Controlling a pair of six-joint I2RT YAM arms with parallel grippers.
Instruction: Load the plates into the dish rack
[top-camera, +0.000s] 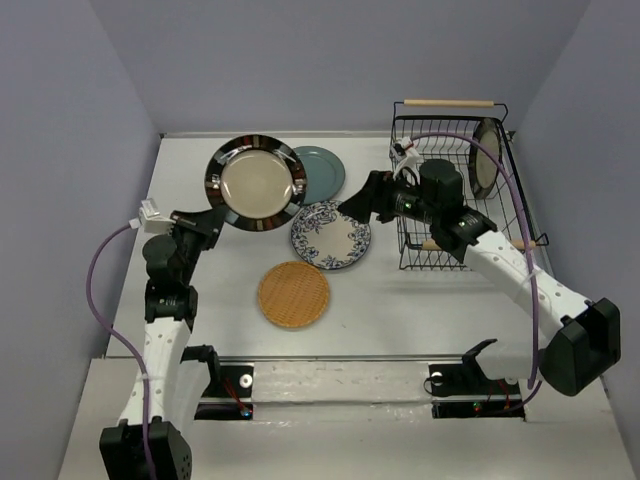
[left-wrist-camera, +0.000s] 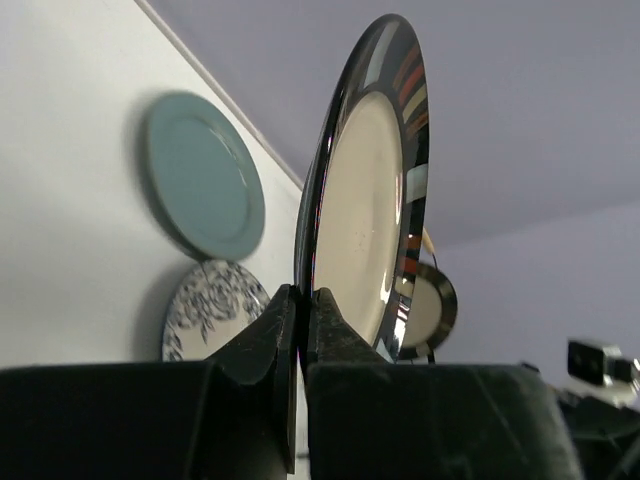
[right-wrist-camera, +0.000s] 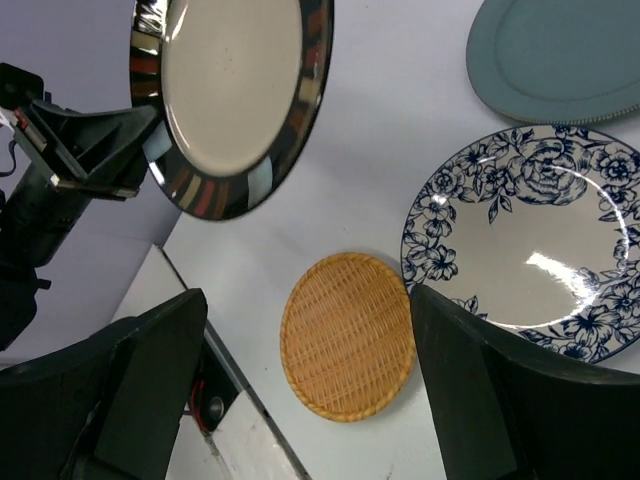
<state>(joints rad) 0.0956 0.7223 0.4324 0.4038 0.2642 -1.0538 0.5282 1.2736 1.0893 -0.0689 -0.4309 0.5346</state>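
1. Our left jaws clench the rim of one striped plate (top-camera: 256, 183), lifted off the table (top-camera: 420, 310) and tilted up, likely so it can slot upright
2. Our right jaws hang released near the floral plate (top-camera: 330, 236), grasping nothing
3. A second striped plate (top-camera: 487, 155) stands in the dish rack (top-camera: 450, 102); the teal plate (top-camera: 325, 170) and woven plate (top-camera: 293, 295) lie flat on the table

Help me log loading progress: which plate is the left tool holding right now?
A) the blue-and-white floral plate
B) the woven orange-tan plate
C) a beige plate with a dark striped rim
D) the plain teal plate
C: the left tool is shut on the rim of the striped-rim beige plate, held face up in the air, while the teal plate, floral plate and woven plate lie flat on the table.
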